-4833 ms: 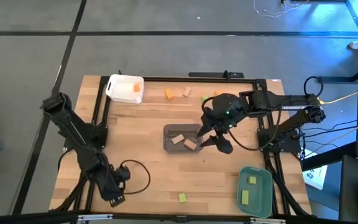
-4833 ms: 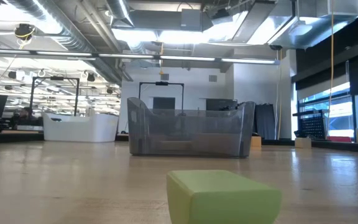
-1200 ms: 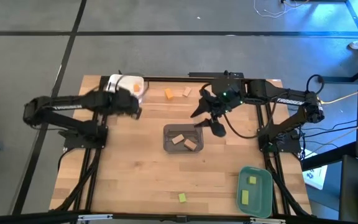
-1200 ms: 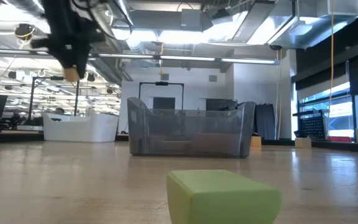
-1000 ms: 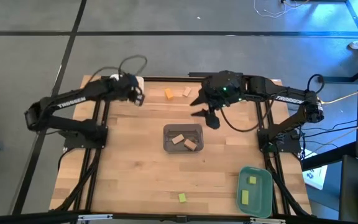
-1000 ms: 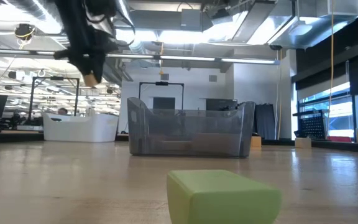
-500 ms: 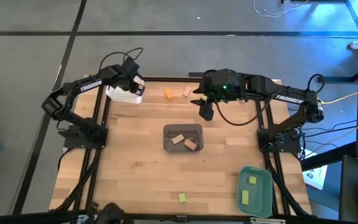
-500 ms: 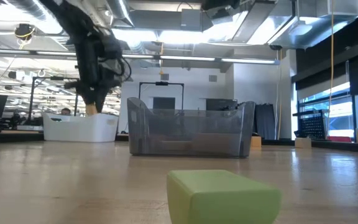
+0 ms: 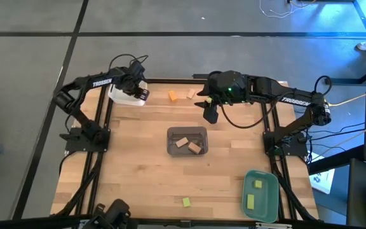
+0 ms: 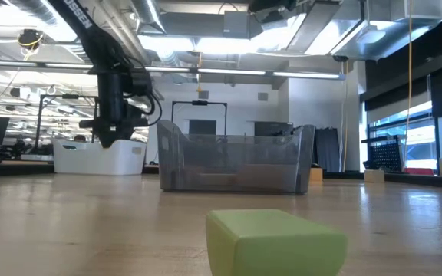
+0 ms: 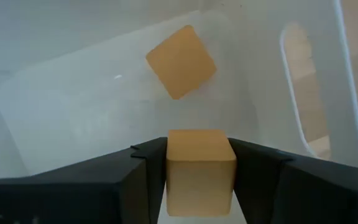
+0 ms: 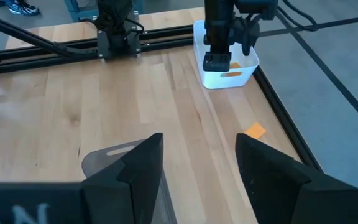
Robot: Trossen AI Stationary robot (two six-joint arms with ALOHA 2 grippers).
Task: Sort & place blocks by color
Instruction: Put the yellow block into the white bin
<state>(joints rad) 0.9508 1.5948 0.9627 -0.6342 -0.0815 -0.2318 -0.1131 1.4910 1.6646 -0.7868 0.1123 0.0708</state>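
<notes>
Pale planked wood covers the desk [image 9: 138,165], framed by black rails; grey floor surrounds it, and the low view shows an open hall with ceiling ducts. We see the left gripper [image 11: 199,171] hanging over the white tray [image 9: 123,97] at the far left corner, its jaws against both sides of an orange cube [image 11: 199,171]; a second orange cube [image 11: 181,61] lies in the tray below. The right gripper [image 12: 199,163] waits above the desk's far middle, jaws apart, holding nothing. Tan blocks [image 9: 188,144] sit in the grey tray [image 9: 170,135]; yellow-green blocks [image 9: 253,193] sit in the teal tray [image 9: 270,203].
</notes>
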